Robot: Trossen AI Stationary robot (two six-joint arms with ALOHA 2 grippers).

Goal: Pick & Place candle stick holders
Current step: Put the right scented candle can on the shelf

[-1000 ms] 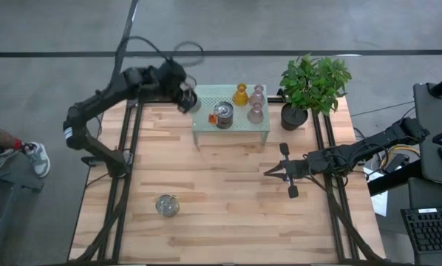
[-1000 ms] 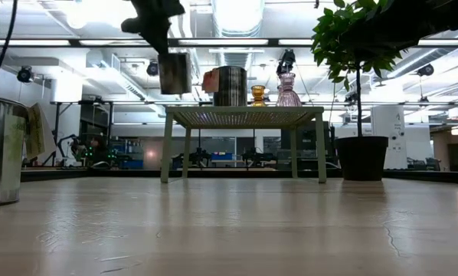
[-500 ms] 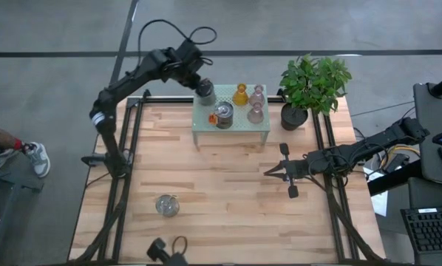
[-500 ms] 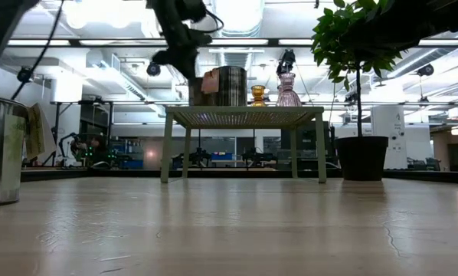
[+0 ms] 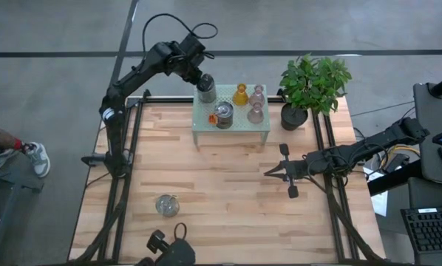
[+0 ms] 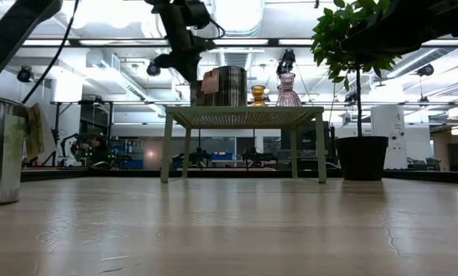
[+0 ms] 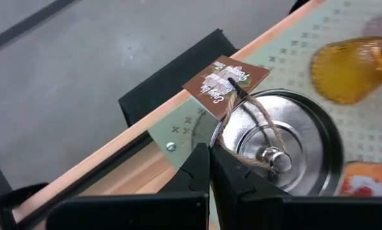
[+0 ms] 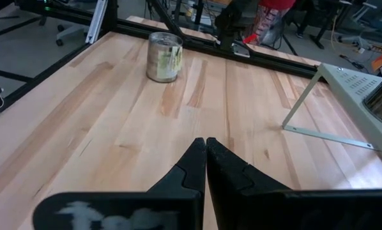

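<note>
- A silvery jar with a brown tag (image 5: 206, 92) stands at the back left corner of the pale green mesh shelf (image 5: 230, 130); the left wrist view shows its round shiny top, a small knob and twine tying on the tag (image 7: 280, 151).
- The left gripper (image 5: 199, 79) is right over this jar, its two dark fingers (image 7: 201, 171) pressed together at the jar's rim; whether they pinch the rim or the twine cannot be told.
- A second silvery jar, with an orange tag (image 5: 222, 115), stands on the shelf just in front of the first.
- To the right of these on the shelf stand an amber bottle-shaped holder (image 5: 240, 94) and two pale pink holders (image 5: 256, 93), (image 5: 255, 112).
- A third silvery jar (image 5: 167, 205) stands alone on the wooden table (image 5: 228, 214), well apart from the shelf, toward the front left.
- The right gripper (image 5: 268, 172) hangs still well above the table right of centre, fingers closed on nothing.
- A potted green plant (image 5: 313, 83) stands just beside the shelf on its right.
</note>
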